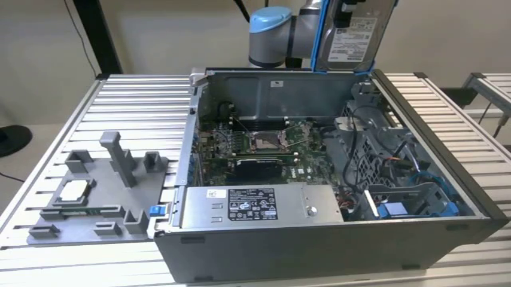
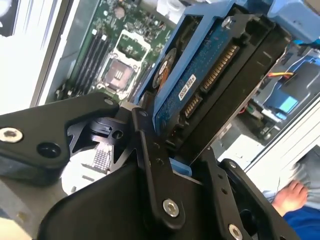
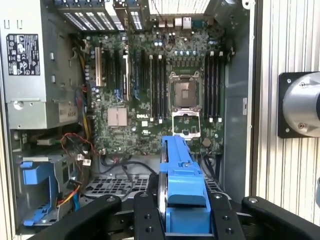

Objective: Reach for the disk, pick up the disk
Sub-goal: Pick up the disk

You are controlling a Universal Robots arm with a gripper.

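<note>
A: What is seen on the counter [image 1: 119, 95], from the exterior view's left to its right?

B: First a grey fixture [image 1: 96, 197] is seen, with a small square chip [image 1: 72, 190] laid on it. Beside it the open computer case [image 1: 319, 245] is placed, with the motherboard [image 1: 264, 143] exposed inside and a blue bay [image 1: 415, 206] in its corner at the exterior view's right.

A: Where is the disk found?

B: The disk [image 1: 355, 36] is held up in the air, above the far wall of the case, with its white label turned to the camera. In both wrist views it is gripped by the gripper [image 3: 182, 220]: the black jaws are closed on its blue bracket [image 3: 181, 180]. In the second wrist view a person's hand [image 2: 290, 195] is seen at the edge.
</note>
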